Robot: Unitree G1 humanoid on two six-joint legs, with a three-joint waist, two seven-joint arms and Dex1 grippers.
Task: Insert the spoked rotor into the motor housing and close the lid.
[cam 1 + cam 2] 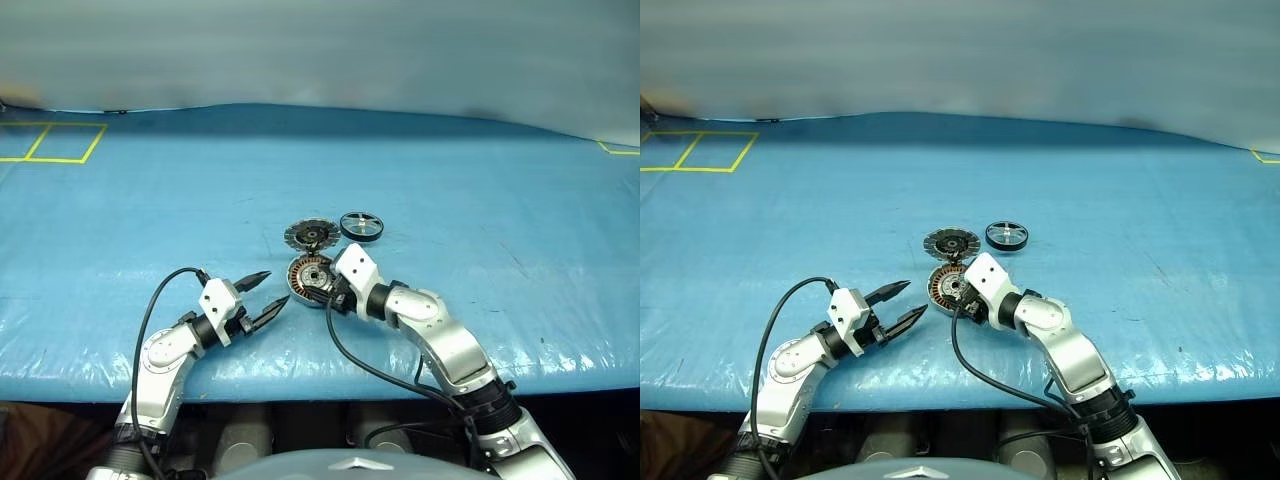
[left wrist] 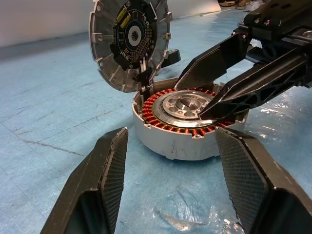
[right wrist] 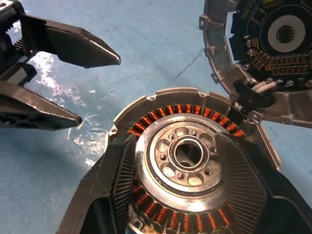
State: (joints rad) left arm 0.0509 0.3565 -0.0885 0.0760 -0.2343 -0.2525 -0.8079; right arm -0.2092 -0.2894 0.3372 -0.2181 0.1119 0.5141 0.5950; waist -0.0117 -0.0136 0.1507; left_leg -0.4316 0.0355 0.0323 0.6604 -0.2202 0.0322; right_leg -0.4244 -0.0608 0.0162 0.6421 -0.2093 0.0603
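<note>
The motor housing (image 1: pixel 308 272), silver-rimmed with copper windings (image 3: pixel 165 109), lies on the blue table with its lid (image 1: pixel 310 236) swung open behind it, joined at the edge. My right gripper (image 3: pixel 180 146) hangs low over the housing, open, one finger on each side of the pale centre. My left gripper (image 1: pixel 277 286) stands open just left of the housing and points at it, apart from it. The spoked rotor (image 1: pixel 362 226), a small black ring with silvery spokes, rests flat on the table to the right of the lid.
A blue sheet (image 1: pixel 480 200) covers the whole table. Yellow tape squares (image 1: pixel 50 142) mark the far left corner and a yellow tape corner (image 1: pixel 620 150) the far right. The table's front edge (image 1: pixel 300 385) runs close under both arms.
</note>
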